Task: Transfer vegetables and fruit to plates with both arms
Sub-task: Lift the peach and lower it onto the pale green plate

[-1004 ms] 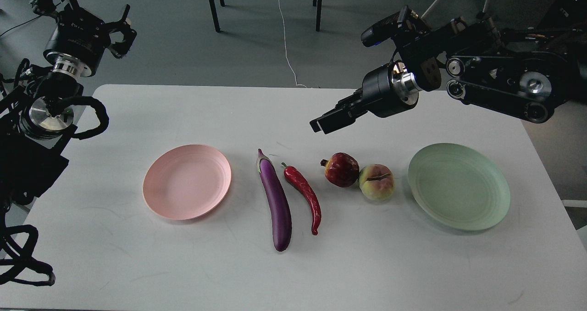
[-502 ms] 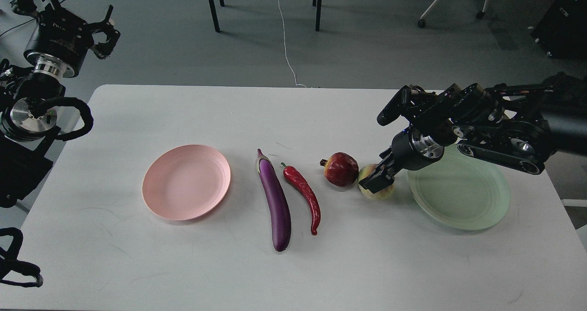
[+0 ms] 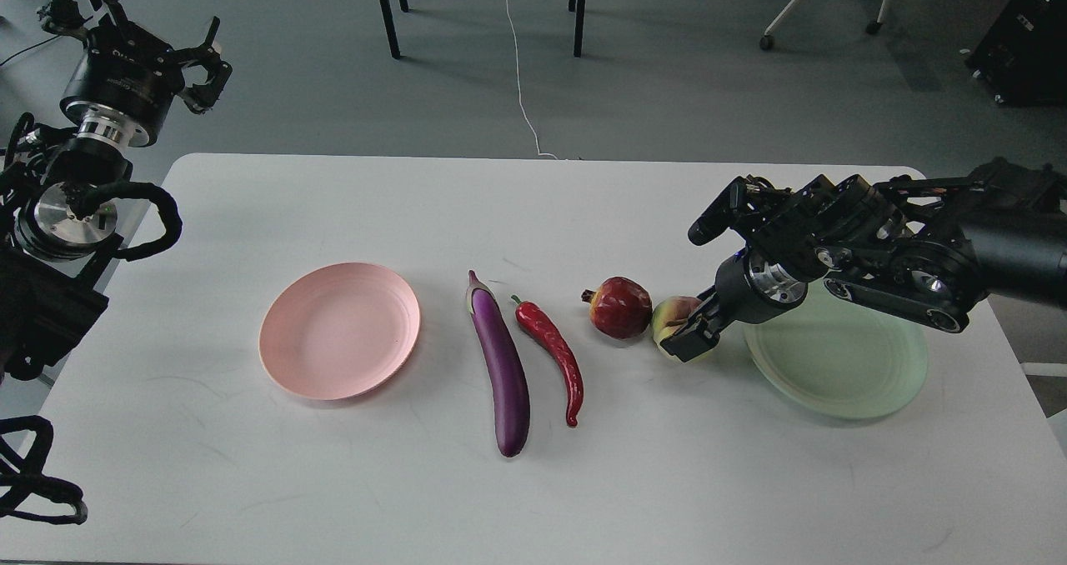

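Note:
The purple eggplant (image 3: 500, 365) and the red chili (image 3: 554, 352) lie side by side at the table's middle. The dark red pomegranate (image 3: 621, 307) and the yellow-pink peach (image 3: 669, 315) sit touching, to their right. The pink plate (image 3: 339, 330) is at the left and is empty. The green plate (image 3: 842, 365) is at the right, partly under my right arm. My right gripper (image 3: 692, 338) is low at the peach's right side and covers part of it; its fingers are too dark to tell apart. My left gripper (image 3: 207, 55) is raised beyond the table's far left corner, prongs spread, empty.
The white table's (image 3: 533, 498) far edge runs along the top, with grey floor, chair legs (image 3: 385, 11) and a white cable (image 3: 521, 90) behind. My left arm's cables (image 3: 154, 223) hang over the table's left edge.
My right gripper came down from above the table's far middle to the peach, then settled a little lower against it. My left arm shifted slightly near the far left corner.

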### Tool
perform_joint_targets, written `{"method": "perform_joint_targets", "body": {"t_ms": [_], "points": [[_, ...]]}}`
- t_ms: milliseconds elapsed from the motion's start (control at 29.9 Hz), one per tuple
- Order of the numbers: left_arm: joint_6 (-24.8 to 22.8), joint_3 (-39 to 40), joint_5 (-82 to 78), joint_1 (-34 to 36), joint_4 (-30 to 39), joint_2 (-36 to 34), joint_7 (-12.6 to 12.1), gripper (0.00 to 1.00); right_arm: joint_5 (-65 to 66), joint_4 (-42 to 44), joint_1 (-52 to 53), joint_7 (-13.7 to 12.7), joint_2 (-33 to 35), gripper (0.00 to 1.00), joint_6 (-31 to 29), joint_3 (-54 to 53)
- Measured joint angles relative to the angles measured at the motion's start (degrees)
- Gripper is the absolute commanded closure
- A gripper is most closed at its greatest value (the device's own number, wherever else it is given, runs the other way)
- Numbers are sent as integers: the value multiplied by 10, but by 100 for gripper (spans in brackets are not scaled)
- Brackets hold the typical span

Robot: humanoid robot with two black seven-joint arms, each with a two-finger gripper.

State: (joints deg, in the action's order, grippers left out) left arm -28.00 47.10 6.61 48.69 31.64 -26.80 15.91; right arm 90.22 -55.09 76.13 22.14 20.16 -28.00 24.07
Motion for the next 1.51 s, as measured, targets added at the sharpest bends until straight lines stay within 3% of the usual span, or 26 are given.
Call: {"method": "perform_joint_targets", "body": {"t_ms": [67,167,335,469,670,770,1038,1239,1339,1507], "points": [[0,0,0,0,-1,0,0,2,0,2,-5,1,-1,37,0,0],[0,0,-1,-1,-4,0,0,2,-1,2,-6,11,-2,46,0,0],[0,0,-1,-5,-5,-2,0,2,-5,-17,15,32,13,45,0,-4],[0,0,-1,-6,-4,-5,0,2,-10,-47,63,38,63,45,0,-20],[0,0,0,-6,-2,-9,0,2,-6,-75,90,35,168,44,0,-61],[0,0,0,-6,-1,-10,-1,2,-5,-99,85,20,226,43,0,-62],[0,0,-1,-6,-1,-9,-1,2,-4,-122,13,6,320,27,0,-65],[0,0,-1,-6,-1,-13,0,2,-4,-119,-53,-3,329,23,0,-70],[0,0,-1,-6,-3,-13,-1,2,-4,-117,-73,-14,330,4,0,-74],[0,0,-2,-1,-4,-14,-2,2,-5,-120,-89,-19,331,2,0,-82]]}}
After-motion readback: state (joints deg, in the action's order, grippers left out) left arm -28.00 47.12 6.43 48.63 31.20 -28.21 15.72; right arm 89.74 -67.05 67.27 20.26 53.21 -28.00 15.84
